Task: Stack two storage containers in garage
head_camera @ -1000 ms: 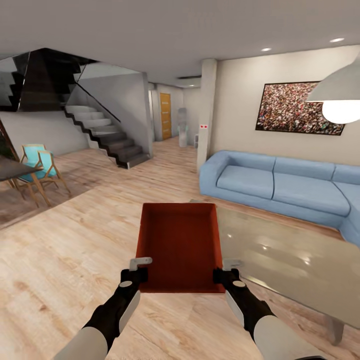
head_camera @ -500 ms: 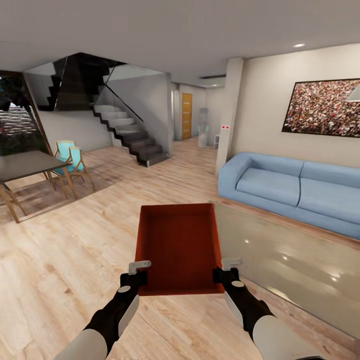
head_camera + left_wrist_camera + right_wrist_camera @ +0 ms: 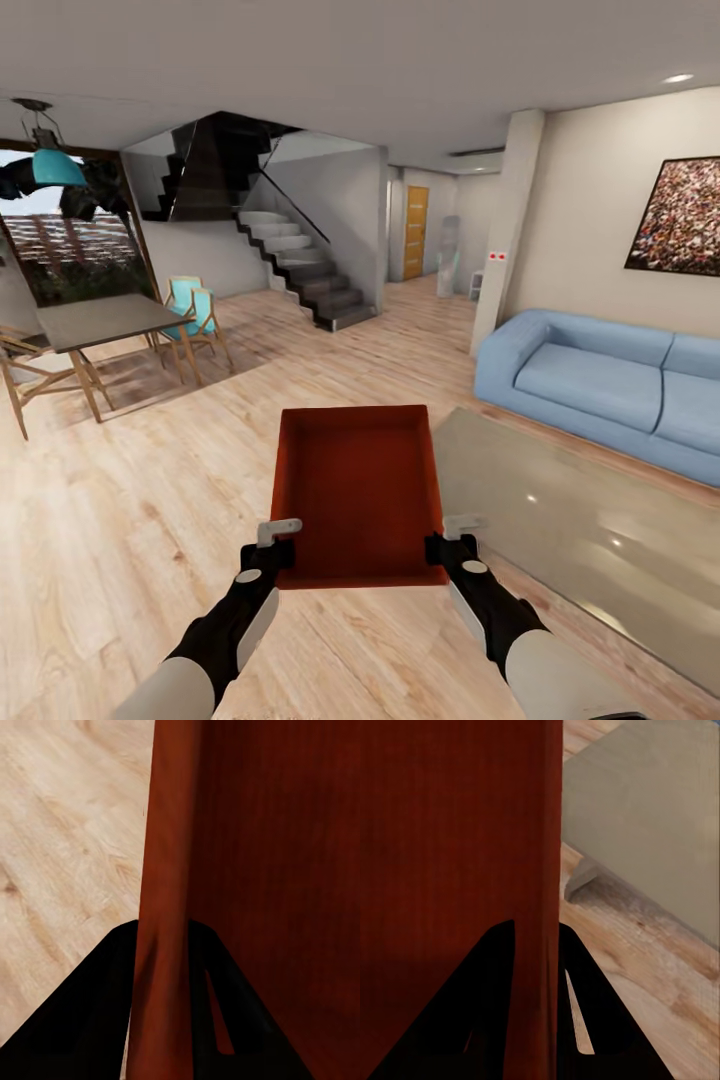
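An orange-red open-top storage container (image 3: 358,490) hangs level in front of me, above the light wood plank floor of the living room. My left gripper (image 3: 279,548) is shut on its left wall near the near corner. My right gripper (image 3: 447,545) is shut on its right wall. In the left wrist view the container wall (image 3: 169,907) runs between the two dark fingers (image 3: 90,1020). The right wrist view has the container wall (image 3: 540,892) clamped between its fingers (image 3: 585,1020) in the same way. The bin is empty inside.
A glass-topped low table (image 3: 580,530) stands close on the right, with a blue sofa (image 3: 600,385) behind it. A dining table (image 3: 100,320) and chairs (image 3: 195,315) stand at the left. A staircase (image 3: 300,265) and a hallway with an orange door (image 3: 415,232) lie ahead.
The whole view has swung left: the sofa and wall picture slid right, and the dining table and window came into view. Both grippers hold the container as before.
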`<state>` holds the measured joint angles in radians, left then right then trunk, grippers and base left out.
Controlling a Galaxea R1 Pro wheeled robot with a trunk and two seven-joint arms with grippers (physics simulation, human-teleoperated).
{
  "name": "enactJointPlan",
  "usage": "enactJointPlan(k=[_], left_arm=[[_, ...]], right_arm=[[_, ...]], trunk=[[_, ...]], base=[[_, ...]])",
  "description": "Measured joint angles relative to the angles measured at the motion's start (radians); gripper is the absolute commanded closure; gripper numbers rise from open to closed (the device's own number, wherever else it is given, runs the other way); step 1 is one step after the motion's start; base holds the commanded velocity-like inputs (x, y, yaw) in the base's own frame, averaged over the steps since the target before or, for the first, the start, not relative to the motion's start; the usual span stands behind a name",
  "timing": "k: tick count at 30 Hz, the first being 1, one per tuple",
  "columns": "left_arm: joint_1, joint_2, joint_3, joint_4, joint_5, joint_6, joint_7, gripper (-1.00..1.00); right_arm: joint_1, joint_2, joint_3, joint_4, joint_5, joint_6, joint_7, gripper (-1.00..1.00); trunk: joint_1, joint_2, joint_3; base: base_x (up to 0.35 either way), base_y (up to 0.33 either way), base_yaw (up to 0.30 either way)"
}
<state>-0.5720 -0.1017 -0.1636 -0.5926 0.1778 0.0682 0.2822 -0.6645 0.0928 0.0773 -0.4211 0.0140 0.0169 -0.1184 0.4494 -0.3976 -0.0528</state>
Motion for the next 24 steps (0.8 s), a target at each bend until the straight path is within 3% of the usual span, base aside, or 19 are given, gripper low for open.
enactJointPlan(k=[2, 5, 15, 24], left_arm=[[0.001, 0.002, 0.015, 0.001, -0.001, 0.001, -0.009, 1.0], [0.001, 0.0, 0.05, 0.0, -0.033, 0.005, -0.032, 1.0], [0.001, -0.002, 0.051, 0.003, -0.034, 0.001, -0.031, 1.0], [0.001, -0.001, 0.05, 0.0, -0.036, 0.006, -0.031, 1.0]], right_arm=[[-0.001, 0.007, 0.002, 0.001, 0.004, 0.0, -0.01, 1.0], [-0.001, 0.012, 0.001, 0.002, 0.005, 0.0, -0.016, 1.0], [-0.001, 0.012, -0.001, 0.001, 0.008, 0.0, -0.015, 1.0], [-0.001, 0.012, 0.0, 0.002, 0.006, 0.0, -0.015, 1.0]], trunk=[[0.0, 0.0, 0.0], [0.0, 0.0, 0.0], [0.0, 0.0, 0.0], [0.0, 0.0, 0.0]], base=[[0.0, 0.0, 0.272], [0.0, 0.0, 0.14], [0.004, 0.0, 0.009], [0.163, 0.0, 0.0]])
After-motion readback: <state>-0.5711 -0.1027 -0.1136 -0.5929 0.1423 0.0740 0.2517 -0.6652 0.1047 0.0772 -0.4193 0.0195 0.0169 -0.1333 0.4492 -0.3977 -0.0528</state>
